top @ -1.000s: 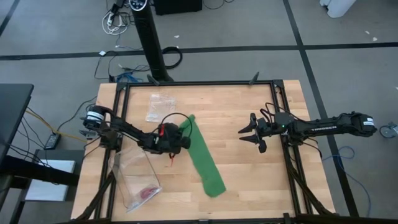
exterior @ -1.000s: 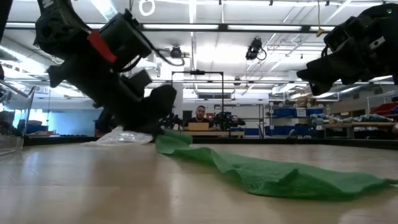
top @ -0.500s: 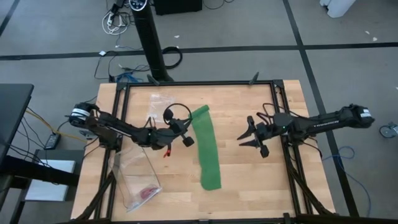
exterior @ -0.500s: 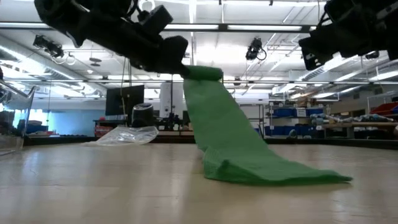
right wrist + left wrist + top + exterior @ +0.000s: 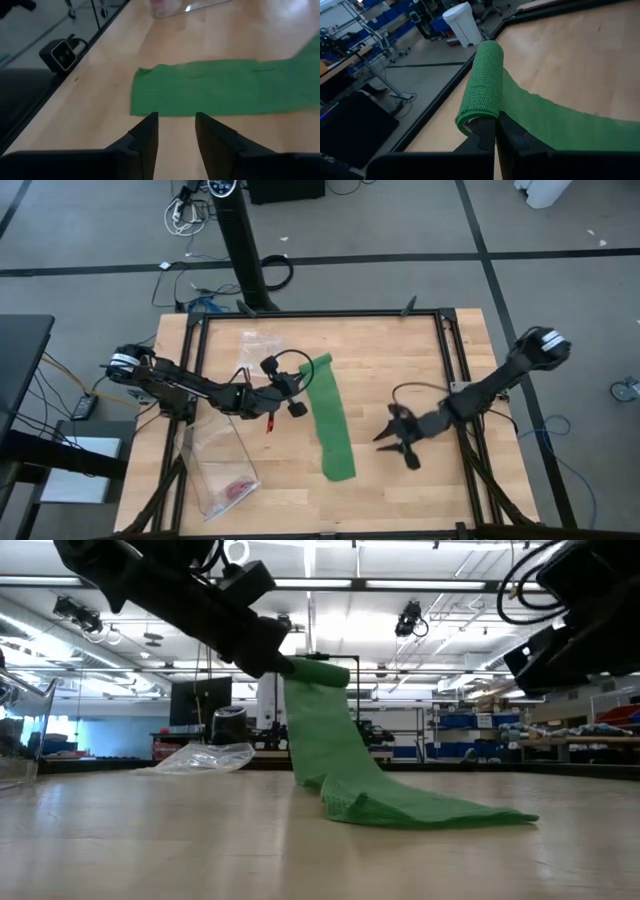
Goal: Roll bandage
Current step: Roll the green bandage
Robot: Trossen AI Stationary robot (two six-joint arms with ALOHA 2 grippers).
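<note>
Green bandage (image 5: pixel 335 755) end clamped, lifted by left gripper (image 5: pixel 495 131); right gripper (image 5: pixel 175 131) parted, empty, near flat tail.

One green bandage (image 5: pixel 330 420), one clear plastic bag and one clear box on the counter (image 5: pixel 400 350), one small pink item (image 5: pixel 237 489), two hands.

Right claw (image 5: pixel 392 446) moved nearer the bandage (image 5: pixel 330 415).
</note>
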